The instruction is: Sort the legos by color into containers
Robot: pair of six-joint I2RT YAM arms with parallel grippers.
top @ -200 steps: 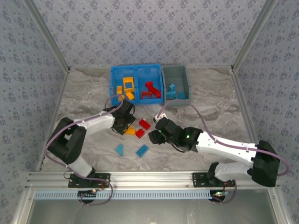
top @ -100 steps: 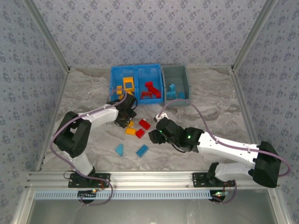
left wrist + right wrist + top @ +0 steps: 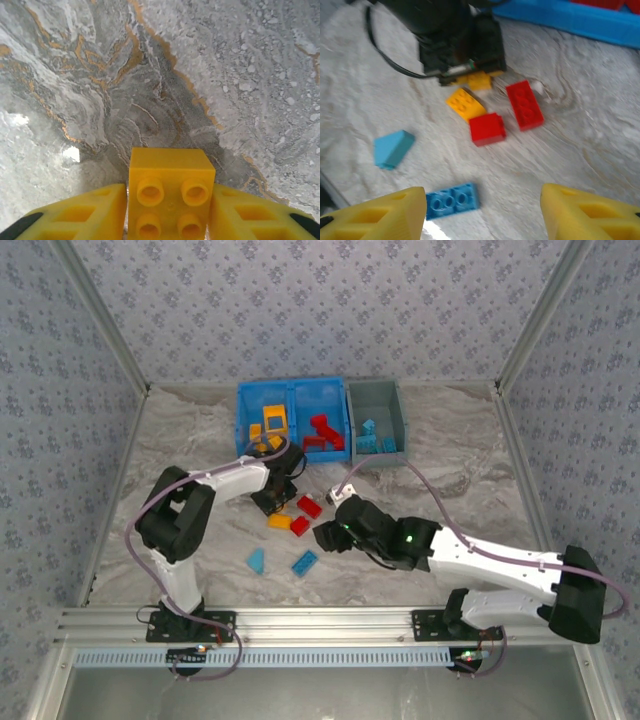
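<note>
Our left gripper (image 3: 170, 189) pinches an orange-yellow two-by-two brick (image 3: 171, 197) between its yellow fingers (image 3: 82, 212). One pad sits flush against each side, and the studs face the wrist camera. At 12 o'clock of the brick the marbled tabletop (image 3: 150, 75) lies bare.

Seen from above, that grip sits just at 6 o'clock of the blue bin (image 3: 292, 383). The arm's wrist overlaps the bin's near rim, so room is tight there. The bin's left compartment holds orange-yellow pieces and its right one holds red. The grey bin (image 3: 352, 430), just beside it at 3 o'clock, holds light blue ones.

Our right gripper (image 3: 482, 192) has its fingers spread wide with nothing between them, held above the table at about 4 o'clock of the left one. In its wrist view a light blue flat brick (image 3: 452, 201) lies just beside the finger at 8 o'clock. A light blue wedge (image 3: 393, 148) lies at 10 o'clock, apart from the rest. Toward 12 o'clock a red square brick (image 3: 487, 128) lies just beside a loose orange-yellow brick (image 3: 465, 103), with a red long brick (image 3: 524, 104) near them at 1 o'clock.

From above, open tabletop runs toward 9 and 3 o'clock as far as the patterned walls (image 3: 60, 390). Toward 6 o'clock it runs to the metal rail (image 3: 320, 618) carrying the arm bases.
</note>
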